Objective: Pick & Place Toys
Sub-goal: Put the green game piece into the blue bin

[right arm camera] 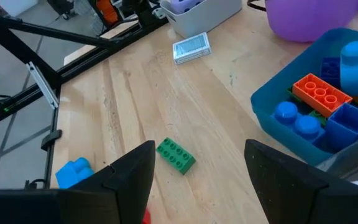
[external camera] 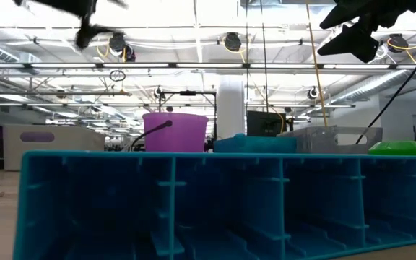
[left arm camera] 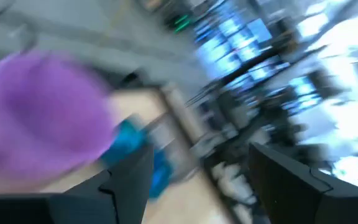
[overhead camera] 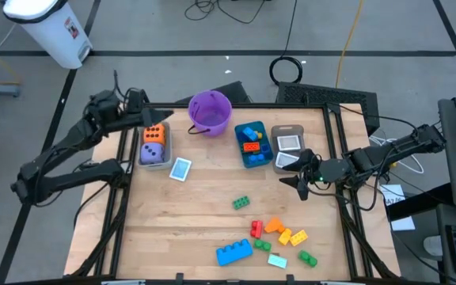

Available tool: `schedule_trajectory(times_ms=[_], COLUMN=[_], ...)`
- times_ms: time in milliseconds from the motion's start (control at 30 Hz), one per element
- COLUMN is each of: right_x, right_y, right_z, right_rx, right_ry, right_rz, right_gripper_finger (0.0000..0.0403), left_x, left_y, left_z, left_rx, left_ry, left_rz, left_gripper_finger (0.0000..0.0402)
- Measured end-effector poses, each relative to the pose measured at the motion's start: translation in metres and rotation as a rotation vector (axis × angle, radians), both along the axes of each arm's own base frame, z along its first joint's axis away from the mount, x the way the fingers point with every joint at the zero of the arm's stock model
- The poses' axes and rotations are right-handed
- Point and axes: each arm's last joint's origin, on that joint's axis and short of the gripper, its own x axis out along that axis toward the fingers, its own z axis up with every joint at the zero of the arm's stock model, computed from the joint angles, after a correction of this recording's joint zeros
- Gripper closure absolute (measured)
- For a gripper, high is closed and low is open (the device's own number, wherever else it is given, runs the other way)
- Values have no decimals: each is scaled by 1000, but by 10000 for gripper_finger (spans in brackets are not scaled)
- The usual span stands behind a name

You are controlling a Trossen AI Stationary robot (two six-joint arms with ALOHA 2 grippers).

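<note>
**Both grippers raised, toys scattered below**

Right gripper (overhead camera: 302,184) held above the right edge of the wooden table (overhead camera: 204,229), just in front of the grey bin (overhead camera: 288,150) holding flat picture cards; fingers (right arm camera: 132,177) spread apart, nothing between them. Below and ahead of those fingers in the right wrist view: a small green plastic brick (right arm camera: 176,155) lying alone mid-table, apart from the gripper. Beside it, the teal plastic bin (right arm camera: 278,127) with blue, orange and yellow bricks inside.

Left gripper (overhead camera: 150,117) poised at the far left corner, well above the clear bin (overhead camera: 154,148) containing an orange dotted die (overhead camera: 153,134) and a purple dotted die (overhead camera: 153,152). Fingers (left arm camera: 132,180) apart, empty.

Between clear bin and table centre: one small flat picture card (overhead camera: 180,169), lying on bare wood. At the far edge, between the two bins: a purple plastic bucket (overhead camera: 210,112).

Near the front edge, toward the right corner, well apart from both grippers: a loose cluster with a large blue brick (overhead camera: 233,252), a red brick (overhead camera: 256,229), orange bricks (overhead camera: 274,226), yellow bricks (overhead camera: 291,236), small green bricks (overhead camera: 306,258) and a pale card (overhead camera: 277,260).
</note>
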Motion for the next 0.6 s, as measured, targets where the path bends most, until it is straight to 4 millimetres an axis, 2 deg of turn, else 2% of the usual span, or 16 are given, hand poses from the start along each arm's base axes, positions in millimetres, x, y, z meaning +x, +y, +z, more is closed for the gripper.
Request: schedule_trajectory(times_ms=[133, 267, 433, 600], right_x=[0, 0, 0, 0], right_y=[0, 0, 0, 0], right_z=[0, 0, 0, 0], right_rx=[-5, -1, 0, 0], right_ry=[0, 0, 0, 0], right_rz=[3, 1, 1, 1], right_gripper_finger=[163, 163, 163, 163], left_x=[18, 40, 75, 111], left_y=[-10, -22, -39, -63], left_z=[22, 33, 31, 19], left_rx=[156, 248, 279, 249], left_ry=[-195, -324, -391, -431], left_rz=[-49, -96, -145, -224], left_gripper_finger=[135, 135, 135, 135])
